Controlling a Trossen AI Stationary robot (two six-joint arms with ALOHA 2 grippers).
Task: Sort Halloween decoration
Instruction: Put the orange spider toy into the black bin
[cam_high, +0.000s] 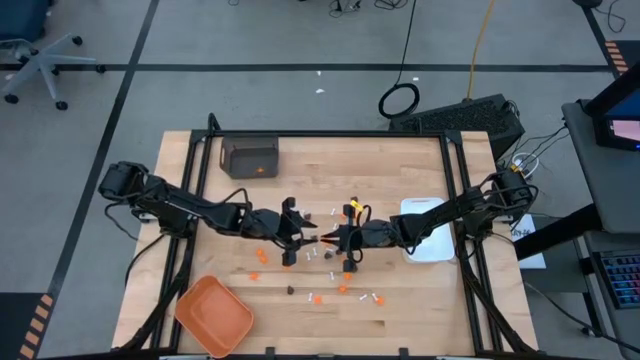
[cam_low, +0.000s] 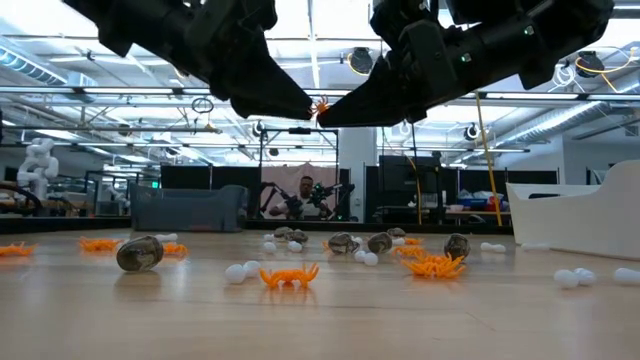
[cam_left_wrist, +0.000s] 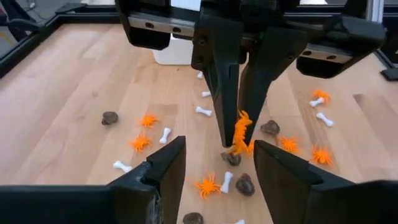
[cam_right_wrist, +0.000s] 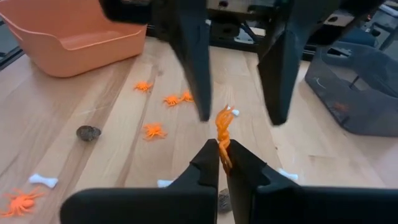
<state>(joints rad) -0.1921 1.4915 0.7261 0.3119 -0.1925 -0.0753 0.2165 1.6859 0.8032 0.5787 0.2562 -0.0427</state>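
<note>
Right gripper (cam_right_wrist: 221, 152) jaws clamped on orange spider (cam_right_wrist: 222, 134) mid-air, left gripper (cam_left_wrist: 214, 165) jaws apart, facing it.

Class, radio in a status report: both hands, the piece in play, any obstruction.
Right hand shut on orange spider, mid-air over table centre. Left hand open, facing it. More pieces scattered on the table below; nothing blocking.

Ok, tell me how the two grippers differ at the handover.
The left gripper stands open, its fingers apart and holding nothing; the right gripper is shut on the small orange spider-shaped plastic decoration. Both dark grippers hang above the wooden table, tips facing each other near its middle.
</note>
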